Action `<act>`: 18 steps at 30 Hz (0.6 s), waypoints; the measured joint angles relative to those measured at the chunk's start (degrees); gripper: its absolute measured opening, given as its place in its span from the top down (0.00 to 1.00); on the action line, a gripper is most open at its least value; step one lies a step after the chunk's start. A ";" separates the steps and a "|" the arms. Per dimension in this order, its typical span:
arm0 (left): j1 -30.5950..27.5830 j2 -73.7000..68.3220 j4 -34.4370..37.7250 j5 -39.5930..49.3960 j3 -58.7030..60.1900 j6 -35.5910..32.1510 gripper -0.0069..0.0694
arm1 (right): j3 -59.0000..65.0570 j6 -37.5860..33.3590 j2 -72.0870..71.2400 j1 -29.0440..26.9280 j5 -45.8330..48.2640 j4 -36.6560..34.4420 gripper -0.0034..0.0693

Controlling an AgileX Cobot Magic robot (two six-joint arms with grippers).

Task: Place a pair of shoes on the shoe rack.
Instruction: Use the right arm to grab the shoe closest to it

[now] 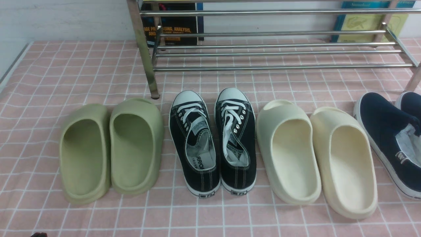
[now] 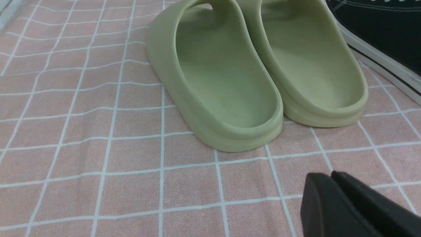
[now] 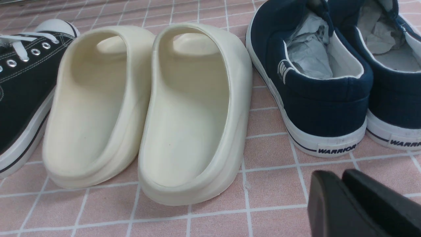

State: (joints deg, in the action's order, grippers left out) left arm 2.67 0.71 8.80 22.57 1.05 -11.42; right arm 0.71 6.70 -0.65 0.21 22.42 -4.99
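The pair of shoes, two dark navy slip-ons with white soles, stands at the far right of the pink checked cloth. One shoe [image 1: 378, 128] is half cut off by the front view's edge and only a sliver of the other [image 1: 411, 102] shows. The right wrist view shows both heels [image 3: 322, 108] [image 3: 394, 95], with crumpled paper stuffed inside. My right gripper [image 3: 340, 176] hangs shut and empty a short way behind the nearer heel. My left gripper [image 2: 329, 176] is shut on nothing, behind the green slides. The chrome shoe rack [image 1: 263, 68] spans the back, its bars bare.
In a row in front of the rack stand green slides [image 1: 111, 148], black lace-up sneakers [image 1: 210, 141] and cream slides [image 1: 315, 151], heels toward me. Books [image 1: 174, 23] lean against the wall behind the rack. The rack's left post [image 1: 144, 59] stands just beyond the green slides.
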 joint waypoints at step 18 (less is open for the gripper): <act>0.00 0.00 0.00 0.00 0.00 0.00 0.83 | 0.00 0.00 0.00 0.00 0.00 0.00 0.84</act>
State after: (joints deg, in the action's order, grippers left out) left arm 2.67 0.71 8.80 22.57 1.05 -11.42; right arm 0.71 6.70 -0.65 0.21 22.42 -4.99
